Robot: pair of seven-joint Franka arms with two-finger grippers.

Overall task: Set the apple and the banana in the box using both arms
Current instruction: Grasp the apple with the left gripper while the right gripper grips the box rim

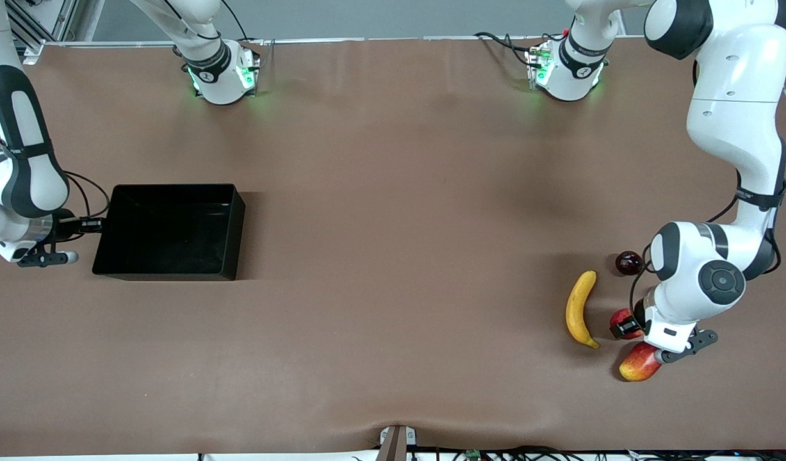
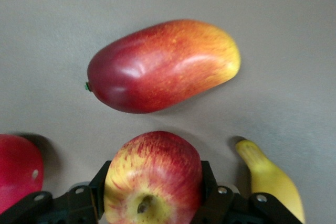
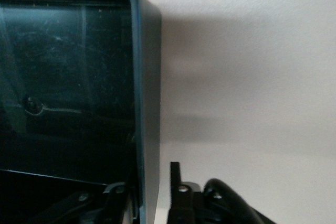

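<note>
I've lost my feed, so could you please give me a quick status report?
Left gripper shut on apple, on the table beside banana and mango. Right gripper straddling wall of box. Box holds no fruit.

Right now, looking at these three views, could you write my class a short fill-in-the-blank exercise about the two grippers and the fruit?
1. The left gripper has its fingers on either side of the ____.
2. The right gripper straddles one wall of the black ____.
3. The banana lies on the ____, not in the box.
4. The fruit nearest the front camera is the ____.

Missing words: apple; box; table; mango.
</note>
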